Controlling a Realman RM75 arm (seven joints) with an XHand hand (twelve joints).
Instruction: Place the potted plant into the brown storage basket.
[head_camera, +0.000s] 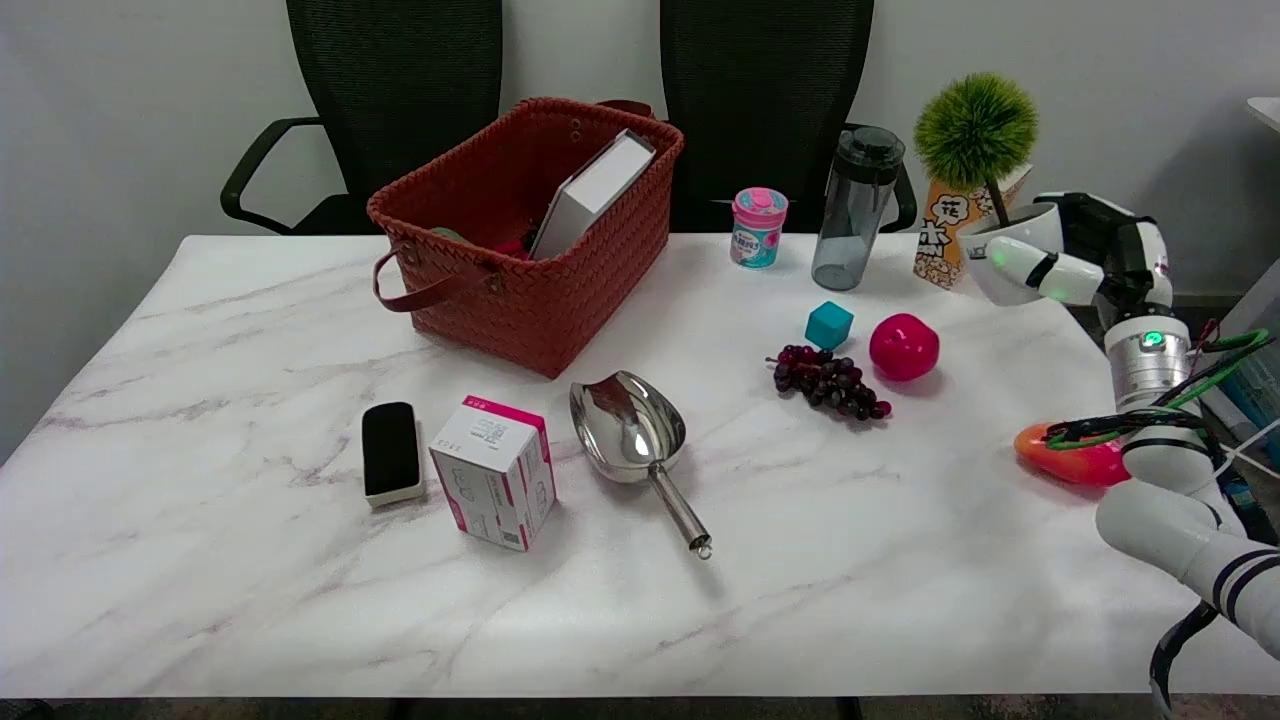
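The potted plant (985, 190) is in my right hand (1065, 258), at the far right of the table (250, 560), lifted and tipped so its white pot leans toward the left of the picture and its thin stem slants up to the round green tuft. My fingers (1040, 272) wrap across the front of the pot while the black-and-white back of the hand sits just behind it, so I am gripping the pot by its side. My wrist rises straight up beneath the hand, a green light showing on the silver cuff, and my forearm drops to the picture's lower right, where green and black cables loop around it.

Just behind the pot stands an orange-and-white printed carton (940, 240), partly hidden by it. To the left of that are a dark see-through bottle (855, 210) and a small pink-lidded tub (758, 228). Nearer me lie a teal cube (829, 325), a pink-red ball (903, 346) and a bunch of dark grapes (828, 382), close together. A red-and-orange thing (1070, 462) lies under my forearm.

The brown storage basket (530, 290) sits well apart, across the table at its far left-centre, with a white box (592, 192) leaning inside. In front of it lie a metal scoop (635, 440), a pink-and-white box (495, 472) and a black eraser (390, 452).
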